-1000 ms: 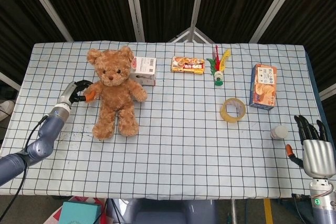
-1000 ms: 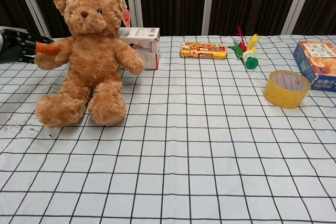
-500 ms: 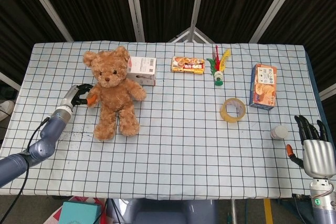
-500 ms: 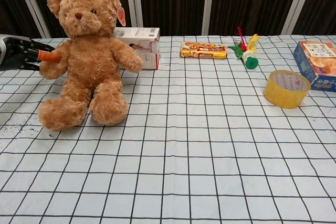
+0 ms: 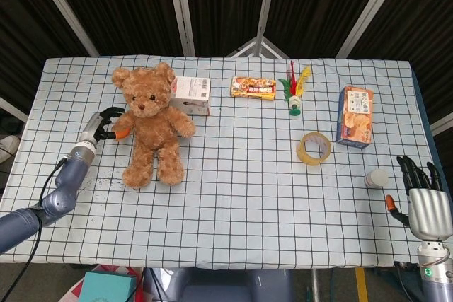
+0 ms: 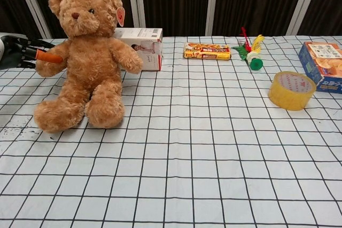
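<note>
The left hand (image 5: 105,125) has the teddy (image 5: 150,124) by one arm, fingers curled around the plush with the orange-tipped thumb pressed into it (the chest view shows that orange tip right on the paw, while the hand (image 6: 21,52) itself sits at the frame's left edge). The teddy sits upright on the left part of the checked table (image 5: 233,210), legs stretched toward the near edge, leaning a bit to its own side. Just behind it, touching or nearly so, is a white box (image 5: 192,94) with a barcode. Further along the back there's a yellow snack pack (image 5: 253,88), then a feathered shuttlecock (image 5: 296,90) with red, yellow and green plumes. A tape roll (image 5: 313,148) lies flat to the right of centre, with an orange-and-blue box (image 5: 355,115) beside it. The right hand (image 5: 423,199) hangs off the near right corner, well apart from everything it could grab, fingers straight and slightly spread, holding nothing. Nearest thing to it is a small white cap (image 5: 376,177) on the cloth.
</note>
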Tool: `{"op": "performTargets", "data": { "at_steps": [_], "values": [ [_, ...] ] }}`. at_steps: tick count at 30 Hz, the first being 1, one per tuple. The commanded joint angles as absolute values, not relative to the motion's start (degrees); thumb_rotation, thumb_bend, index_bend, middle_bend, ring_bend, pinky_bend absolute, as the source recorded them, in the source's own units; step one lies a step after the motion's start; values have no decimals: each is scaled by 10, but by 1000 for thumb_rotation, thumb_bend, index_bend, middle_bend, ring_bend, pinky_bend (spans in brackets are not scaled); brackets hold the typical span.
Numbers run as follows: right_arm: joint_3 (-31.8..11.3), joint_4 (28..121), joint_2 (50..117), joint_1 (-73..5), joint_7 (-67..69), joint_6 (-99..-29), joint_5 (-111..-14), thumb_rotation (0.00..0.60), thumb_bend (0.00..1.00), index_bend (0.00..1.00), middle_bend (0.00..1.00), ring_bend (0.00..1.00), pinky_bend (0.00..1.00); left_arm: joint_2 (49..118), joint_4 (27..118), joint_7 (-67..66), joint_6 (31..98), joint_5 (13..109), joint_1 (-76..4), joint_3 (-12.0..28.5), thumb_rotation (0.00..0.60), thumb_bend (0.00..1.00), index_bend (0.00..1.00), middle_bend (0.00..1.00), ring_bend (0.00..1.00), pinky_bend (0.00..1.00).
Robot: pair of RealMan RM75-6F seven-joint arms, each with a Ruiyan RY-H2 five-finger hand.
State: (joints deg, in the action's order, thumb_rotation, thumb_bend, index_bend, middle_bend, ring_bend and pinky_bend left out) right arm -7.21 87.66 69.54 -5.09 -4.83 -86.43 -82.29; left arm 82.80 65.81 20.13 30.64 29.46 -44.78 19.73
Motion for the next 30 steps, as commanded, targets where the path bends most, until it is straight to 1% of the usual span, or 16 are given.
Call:
{"op": "performTargets", "data": {
  "at_steps": [1, 2, 5, 7, 11, 14, 16, 17, 19, 21, 22, 28, 30],
  "values": [
    [-72, 876, 696, -51, -49, -865, -823, 600, 367, 85, 116, 217, 62, 825, 663, 196, 306, 296, -447, 195, 600, 262, 9, 23, 0, 91],
    [-72, 876, 696, -51, -49, -865, -823, 600, 367, 85, 116, 217, 62, 823, 665, 196, 305, 297, -446, 195, 600, 232, 0, 6, 0, 87],
    [-72, 876, 696, -51, -49, -865, -823, 600, 367, 85, 116, 217, 62, 811, 681, 198, 305, 314, -441, 202, 600, 186, 0, 0, 0, 79],
    [-72, 875, 697, -51, -49, -865, -823, 600, 367, 85, 116, 217, 62, 801, 692, 201, 305, 326, -436, 206, 600, 182, 0, 0, 0, 75],
    [-72, 874, 698, -52, -50, -866, -825, 600, 367, 85, 116, 217, 62, 758, 738, 210, 305, 357, -413, 215, 600, 181, 0, 0, 0, 62],
    [-73, 873, 698, -51, -49, -866, -824, 600, 367, 85, 116, 217, 62, 711, 786, 221, 300, 377, -386, 218, 600, 181, 0, 0, 0, 43],
    [-74, 873, 698, -51, -47, -866, -822, 600, 366, 85, 116, 217, 62, 666, 827, 228, 293, 394, -362, 217, 600, 181, 0, 0, 0, 39],
    [-74, 873, 697, -51, -46, -866, -821, 600, 366, 85, 116, 217, 62, 634, 851, 225, 291, 407, -347, 212, 600, 181, 0, 0, 0, 39],
    [-74, 873, 697, -51, -44, -866, -821, 600, 366, 85, 116, 217, 62, 593, 883, 218, 297, 429, -327, 206, 600, 182, 0, 0, 0, 39],
    [-74, 873, 697, -51, -42, -866, -822, 600, 367, 85, 116, 217, 62, 546, 918, 200, 320, 461, -300, 194, 600, 182, 0, 0, 0, 39],
    [-74, 873, 697, -51, -42, -867, -823, 600, 367, 85, 116, 217, 62, 525, 936, 187, 346, 477, -283, 186, 600, 182, 0, 0, 0, 39],
    [-72, 878, 697, -51, -43, -873, -833, 600, 367, 85, 116, 217, 62, 448, 1009, 151, 474, 539, -206, 158, 600, 186, 2, 0, 0, 39],
    [-71, 880, 697, -50, -42, -876, -837, 600, 367, 85, 116, 217, 62, 421, 1035, 141, 526, 575, -176, 149, 600, 187, 7, 0, 0, 38]
  ]
}}
